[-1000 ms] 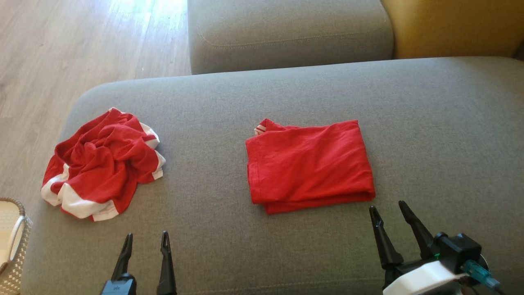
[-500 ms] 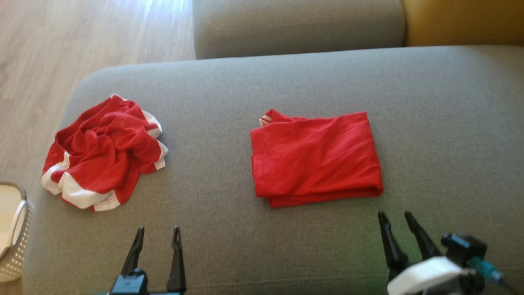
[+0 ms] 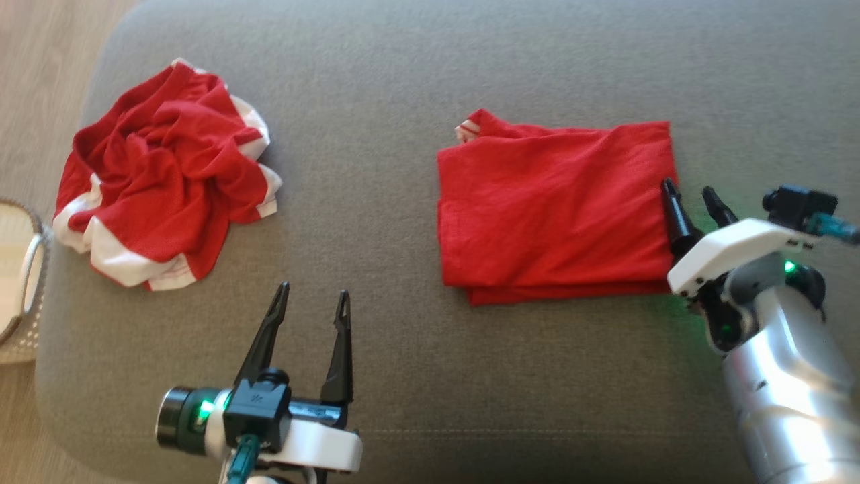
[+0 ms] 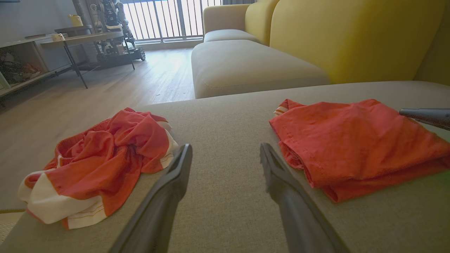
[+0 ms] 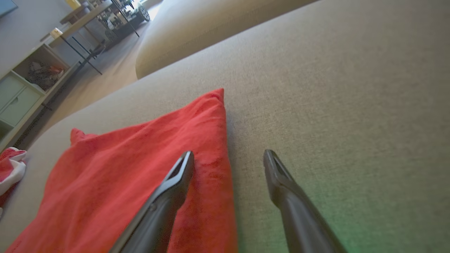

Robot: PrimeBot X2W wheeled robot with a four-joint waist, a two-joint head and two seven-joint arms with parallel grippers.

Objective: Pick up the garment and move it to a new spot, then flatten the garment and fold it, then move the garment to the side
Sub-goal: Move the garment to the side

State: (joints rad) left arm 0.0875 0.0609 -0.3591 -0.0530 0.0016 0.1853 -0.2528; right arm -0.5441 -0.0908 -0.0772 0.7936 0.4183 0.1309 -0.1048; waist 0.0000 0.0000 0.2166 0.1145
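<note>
Red folded garment [image 3: 554,208] on grey cushion [image 3: 403,101], right tool [image 3: 686,188] wide astride its edge, left tool [image 3: 315,290] wide

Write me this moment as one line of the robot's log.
stage: folded garment lies on cushion, not yet moved aside | right gripper: open, astride garment's right edge | left gripper: open, above cushion | crumpled garment: at left

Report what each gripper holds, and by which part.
Nothing is held. Left gripper and right gripper are open; the right straddles an edge of the folded garment.
</note>
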